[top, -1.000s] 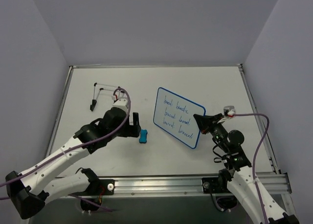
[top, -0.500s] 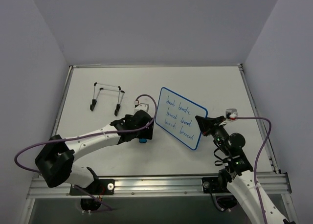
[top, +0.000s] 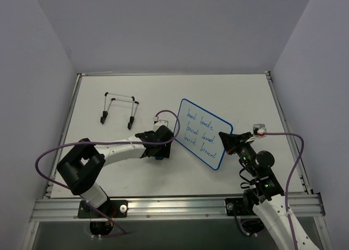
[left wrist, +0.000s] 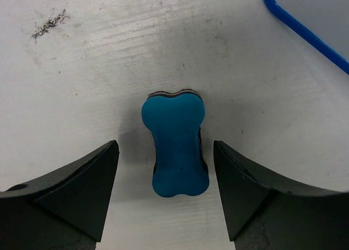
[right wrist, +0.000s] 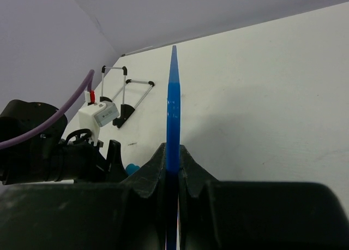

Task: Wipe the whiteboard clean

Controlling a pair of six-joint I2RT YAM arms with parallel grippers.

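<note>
1. Your left hand [left wrist: 165, 152] is down low over the table [top: 245, 97], near the middle, with its jaws set wide.
2. The blue bone-shaped eraser [left wrist: 175, 146] lies flat on the table between the two fingers [left wrist: 82, 190]. In the left wrist view there is bare table on either side of it, so neither finger touches it.
3. The eraser's long axis runs along the fingers, one rounded end towards the wrist and the other pointing away.
4. Your right hand [top: 224, 136] is clamped on the whiteboard [top: 204, 134], gripping its rim partway along the right-hand edge.
5. In the right wrist view the whiteboard [right wrist: 173, 108] shows edge-on as a thin blue line, pinched tight between the two dark fingers [right wrist: 150, 171].
6. From above, the whiteboard sits right of centre, turned at an angle to the table edges, with its written face up towards the camera.
7. Three lines of blue handwriting cover that face; the words are too small to read.
8. You cannot tell from these views whether the whiteboard's far edge rests on the table or hangs clear of it.
9. The left hand and the eraser are just beside the whiteboard's left edge, a corner of blue rim showing in the left wrist view.
10. The black wire stand [top: 117, 108] is on the far left part of the table, well apart from both hands.
</note>
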